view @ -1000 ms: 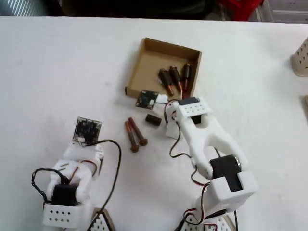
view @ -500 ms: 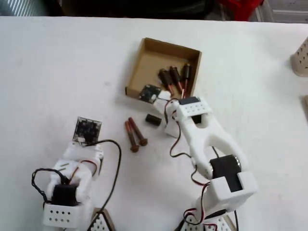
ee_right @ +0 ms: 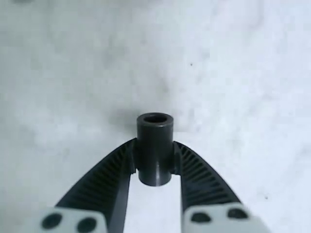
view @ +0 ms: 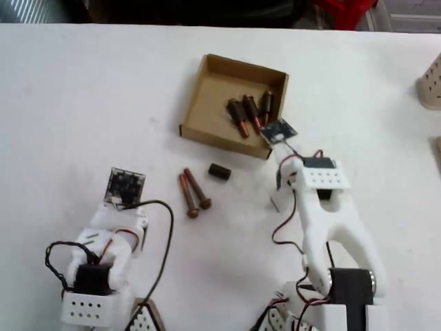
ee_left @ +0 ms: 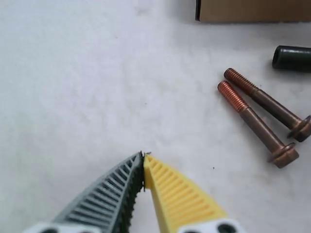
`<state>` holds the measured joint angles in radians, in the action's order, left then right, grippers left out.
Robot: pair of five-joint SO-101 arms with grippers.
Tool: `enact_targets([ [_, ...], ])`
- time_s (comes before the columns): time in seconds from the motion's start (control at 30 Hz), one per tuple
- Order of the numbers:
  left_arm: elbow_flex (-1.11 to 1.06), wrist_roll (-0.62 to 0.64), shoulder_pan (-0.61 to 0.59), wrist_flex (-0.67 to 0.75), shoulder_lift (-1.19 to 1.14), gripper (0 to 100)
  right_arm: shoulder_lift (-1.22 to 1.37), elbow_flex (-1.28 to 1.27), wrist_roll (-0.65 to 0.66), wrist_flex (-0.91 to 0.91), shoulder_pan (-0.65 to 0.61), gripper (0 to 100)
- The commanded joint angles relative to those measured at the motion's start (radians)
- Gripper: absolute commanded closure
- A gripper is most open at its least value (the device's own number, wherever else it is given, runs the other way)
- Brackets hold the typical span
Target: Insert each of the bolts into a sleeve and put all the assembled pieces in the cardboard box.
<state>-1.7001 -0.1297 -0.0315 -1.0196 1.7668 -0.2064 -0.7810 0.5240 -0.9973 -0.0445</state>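
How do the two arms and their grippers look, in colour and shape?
The left arm and right arm are white plastic with black motors and red and black cables. The left gripper has ribbed pointed fingers, one grey, one yellow; the right gripper has two black ones.

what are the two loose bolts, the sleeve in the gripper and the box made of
Loose bolts: likely metal, copper-toned finish with a slight sheen, cut threads.
Sleeve in the right gripper: smooth matte black tube, metal or plastic, cannot tell.
Box: brown cardboard, folded walls.
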Motion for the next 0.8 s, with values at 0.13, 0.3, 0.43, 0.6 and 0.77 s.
enact_targets([
  [0.13, 0.006, 0.002, 0.073, 0.049, 0.013, 98, -0.087, -0.103, -0.015, 0.101, 0.128, 98.1],
  [0.3, 0.018, 0.002, 0.087, 0.049, 0.013, 98, -0.084, -0.124, -0.008, 0.104, 0.137, 98.1],
  [0.43, 0.052, 0.002, 0.087, 0.043, 0.012, 98, -0.079, -0.129, -0.008, 0.125, 0.136, 98.1],
  [0.6, 0.074, 0.002, 0.087, 0.051, -0.042, 98, -0.079, -0.13, -0.008, 0.13, 0.137, 98.1],
  [0.77, 0.239, 0.003, 0.084, 0.086, -0.341, 98, -0.079, -0.13, -0.006, 0.13, 0.137, 98.1],
])
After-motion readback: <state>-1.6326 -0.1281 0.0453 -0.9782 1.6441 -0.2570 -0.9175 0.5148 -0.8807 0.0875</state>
